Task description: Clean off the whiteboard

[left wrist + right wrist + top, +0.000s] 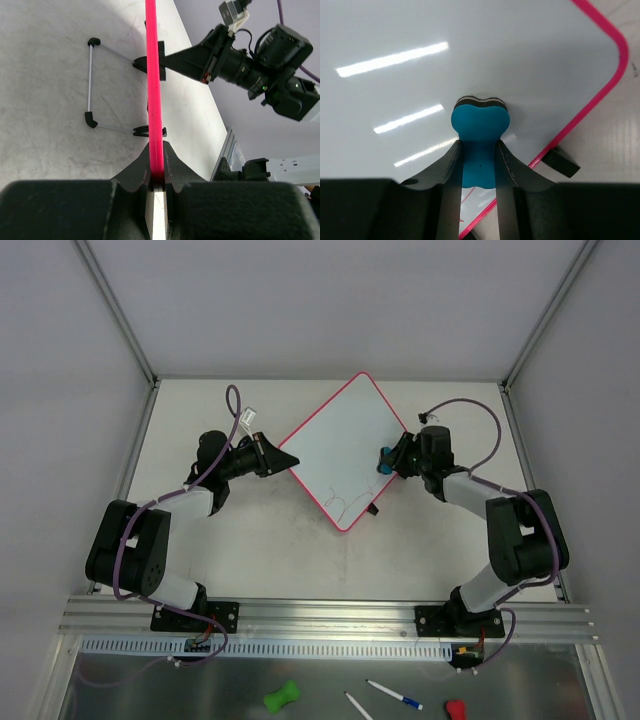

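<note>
The whiteboard (345, 445) lies cornerwise mid-table, white with a pink-red rim. Thin scribbles (345, 503) sit near its near corner. My left gripper (281, 456) is shut on the board's left corner; in the left wrist view the rim (152, 75) runs edge-on between its closed fingers (172, 162). My right gripper (389, 459) is at the board's right edge, shut on a blue eraser (480, 125) whose head presses on the white surface (420, 45). A red scribble line (470, 194) shows below the eraser.
A black clip (561, 162) sticks out under the board's rim. A wire stand (90, 80) shows on the table beside the board's edge. Below the arms' rail (330, 618) lie a green object (282, 697), pens (393, 694) and a red object (455, 708).
</note>
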You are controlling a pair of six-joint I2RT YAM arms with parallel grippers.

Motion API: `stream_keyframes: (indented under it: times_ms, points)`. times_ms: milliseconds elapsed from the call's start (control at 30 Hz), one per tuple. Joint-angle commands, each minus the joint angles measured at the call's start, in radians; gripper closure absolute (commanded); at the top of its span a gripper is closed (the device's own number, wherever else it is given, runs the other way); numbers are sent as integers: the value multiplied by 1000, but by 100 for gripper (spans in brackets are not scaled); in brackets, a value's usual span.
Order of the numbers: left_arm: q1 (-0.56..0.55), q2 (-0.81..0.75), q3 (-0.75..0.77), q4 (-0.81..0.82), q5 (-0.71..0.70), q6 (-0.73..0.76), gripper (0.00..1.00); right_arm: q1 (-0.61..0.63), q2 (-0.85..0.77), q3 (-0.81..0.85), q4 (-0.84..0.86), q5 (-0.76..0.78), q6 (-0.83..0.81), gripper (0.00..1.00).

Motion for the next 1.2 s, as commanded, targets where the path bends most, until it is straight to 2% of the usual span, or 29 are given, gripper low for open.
stream_keyframes:
  times_ms: [0,133,267,567,867,1167]
  points:
    - [-14,9,7,-4,51,50,100,86,-31,-108,47,-22,-31,100]
    - [-14,12,9,-3,51,49,100,168,-94,-182,34,69,-22,100]
    - [-15,12,9,-3,49,46,100,280,-119,-200,30,95,-32,100]
    - [-15,9,7,-3,49,44,100,586,-65,-71,-80,277,-184,100]
    - [-17,7,13,-15,48,44,100,749,-19,11,-146,389,-319,100]
    - [-15,-19,19,-53,39,50,100,788,-71,-65,-178,448,-272,100]
